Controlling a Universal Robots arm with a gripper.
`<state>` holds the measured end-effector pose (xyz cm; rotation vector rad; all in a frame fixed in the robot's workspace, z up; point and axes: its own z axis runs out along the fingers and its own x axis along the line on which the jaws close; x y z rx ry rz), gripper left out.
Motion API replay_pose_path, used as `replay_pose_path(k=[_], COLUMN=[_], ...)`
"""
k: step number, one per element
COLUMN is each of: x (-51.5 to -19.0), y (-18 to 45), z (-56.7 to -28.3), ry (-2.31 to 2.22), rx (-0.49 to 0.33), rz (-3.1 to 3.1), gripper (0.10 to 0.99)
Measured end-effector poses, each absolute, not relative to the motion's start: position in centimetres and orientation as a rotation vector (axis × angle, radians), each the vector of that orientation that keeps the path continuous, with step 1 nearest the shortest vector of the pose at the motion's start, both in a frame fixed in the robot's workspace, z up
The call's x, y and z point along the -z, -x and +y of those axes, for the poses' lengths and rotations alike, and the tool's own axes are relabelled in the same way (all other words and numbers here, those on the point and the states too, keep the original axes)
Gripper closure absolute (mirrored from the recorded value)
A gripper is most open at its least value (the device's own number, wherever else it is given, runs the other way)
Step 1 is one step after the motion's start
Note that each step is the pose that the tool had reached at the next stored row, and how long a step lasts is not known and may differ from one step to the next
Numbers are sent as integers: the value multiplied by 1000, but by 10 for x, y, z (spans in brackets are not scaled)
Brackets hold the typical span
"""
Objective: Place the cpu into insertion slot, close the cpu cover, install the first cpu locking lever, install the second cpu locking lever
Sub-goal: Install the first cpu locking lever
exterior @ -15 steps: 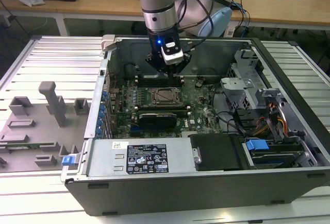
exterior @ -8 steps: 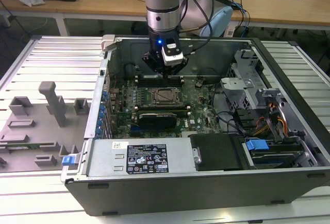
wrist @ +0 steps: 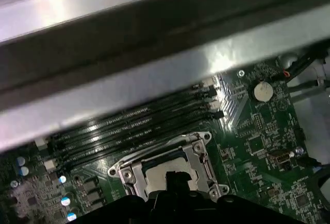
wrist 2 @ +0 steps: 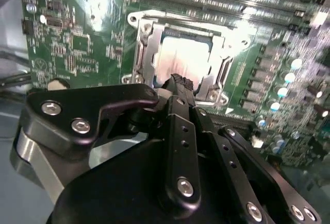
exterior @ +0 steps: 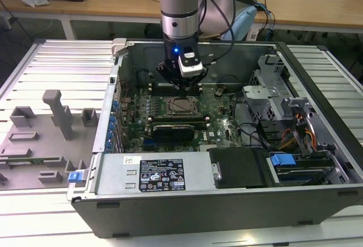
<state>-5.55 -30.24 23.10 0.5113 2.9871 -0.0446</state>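
Note:
The cpu (wrist 2: 185, 54) lies in the insertion slot (exterior: 182, 106) on the green motherboard, its pale metal top showing through the window of the cpu cover (wrist 2: 146, 49). The silvery cover lies flat over the chip. A thin wire lever (wrist: 154, 150) runs along one side of the socket. My gripper (exterior: 184, 83) hangs just above the socket's far edge in the exterior view. In both wrist views its black fingers are shut with nothing between them. The fingertips (wrist 2: 178, 82) sit over the socket's rim, and they hide part of the cpu (wrist: 154, 177) and cover (wrist: 198, 157).
The open computer case (exterior: 113, 88) lies on a slatted metal table. Long black memory slots (wrist: 134, 126) run beside the socket, and a black expansion card (exterior: 173, 130) sits nearer the camera. A drive cage and cables (exterior: 295, 128) fill the exterior view's right. Grey fixtures (exterior: 57, 113) stand at its left.

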Motion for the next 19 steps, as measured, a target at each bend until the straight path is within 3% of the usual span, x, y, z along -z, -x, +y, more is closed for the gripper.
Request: replay_pose_path(k=[19], x=[-238], y=[56], z=[-314], ry=[-336], rx=[72], rz=[3019], gripper=[980])
